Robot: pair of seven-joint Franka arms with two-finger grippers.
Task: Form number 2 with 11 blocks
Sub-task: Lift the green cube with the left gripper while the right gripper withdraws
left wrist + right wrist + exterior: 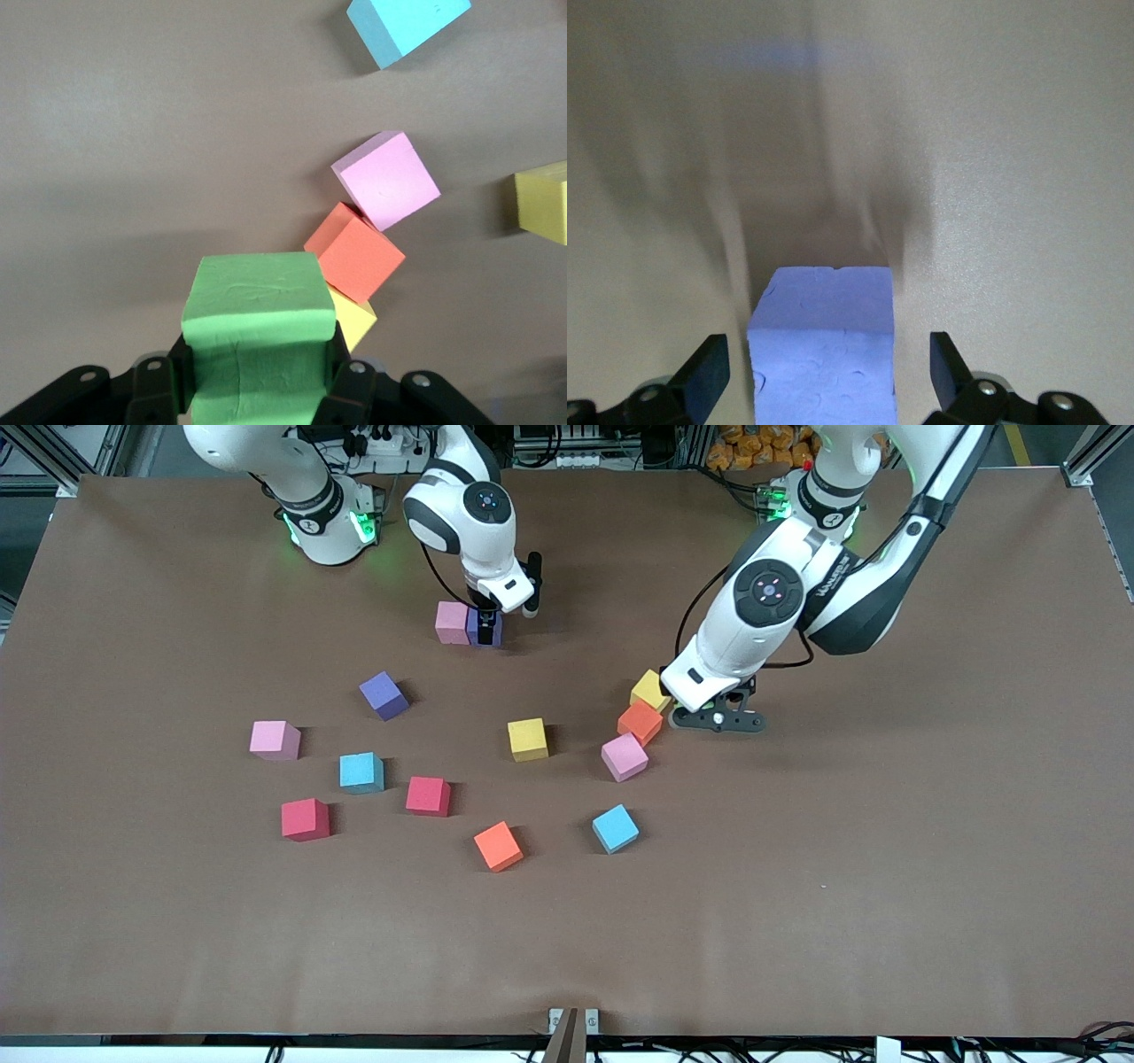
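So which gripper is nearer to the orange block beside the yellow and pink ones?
Left. The left gripper, holding a green block, is beside the orange block; the right gripper is open around a purple block.

Blocks (528,739) matte foam; green block (257,310) face creased, purple block (824,354) face pitted. Table (797,921) cover matt brown, paper-like, faint wrinkles. Arm shells glossy white plastic; fingers (704,376) matt black plastic.
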